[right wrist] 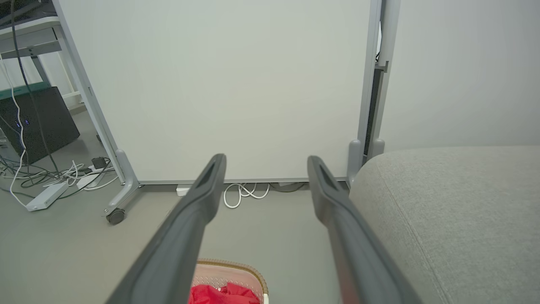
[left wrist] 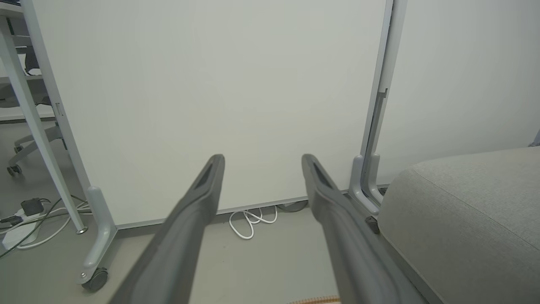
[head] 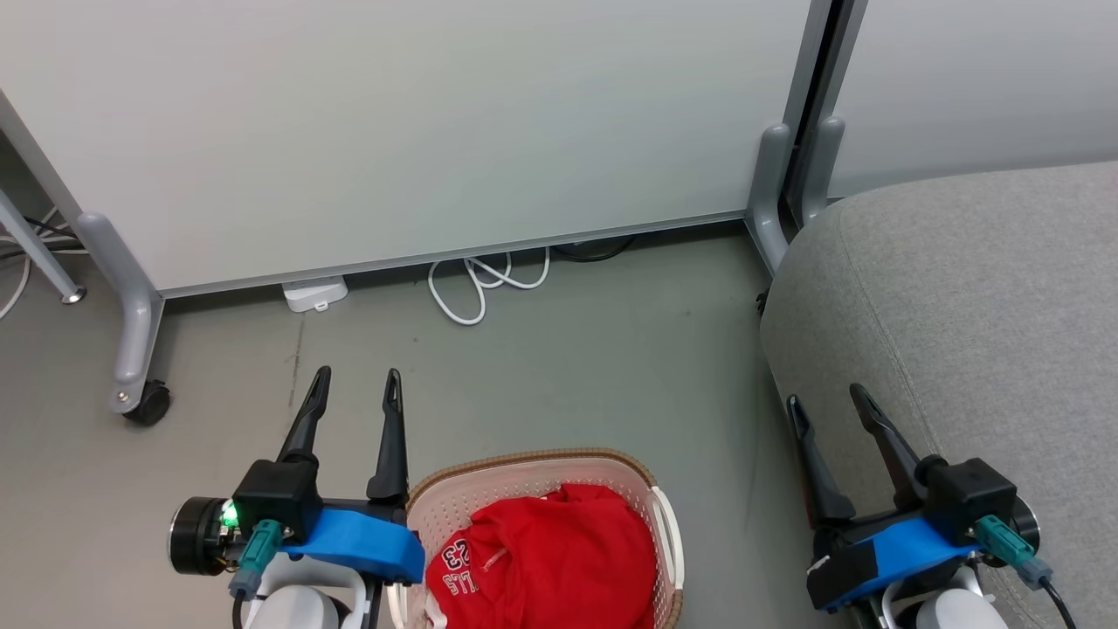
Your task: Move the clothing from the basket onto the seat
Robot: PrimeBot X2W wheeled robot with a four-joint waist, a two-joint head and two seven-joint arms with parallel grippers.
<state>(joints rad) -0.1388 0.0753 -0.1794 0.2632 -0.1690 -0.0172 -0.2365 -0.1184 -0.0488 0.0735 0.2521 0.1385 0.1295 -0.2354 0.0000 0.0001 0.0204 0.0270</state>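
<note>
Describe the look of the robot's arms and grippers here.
The left gripper and right gripper each have two long, tapering dark fingers on a black block, a blue wrap, a teal cable plug and a white forearm. A green light glows on the left.

Your left gripper (head: 358, 373), two long dark fingers: spread wide, empty, pointing forward. Your right gripper (head: 825, 395): likewise.

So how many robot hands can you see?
2. The left hand is above the floor, left of the basket; the right hand is by the seat edge. Both are open.
</note>
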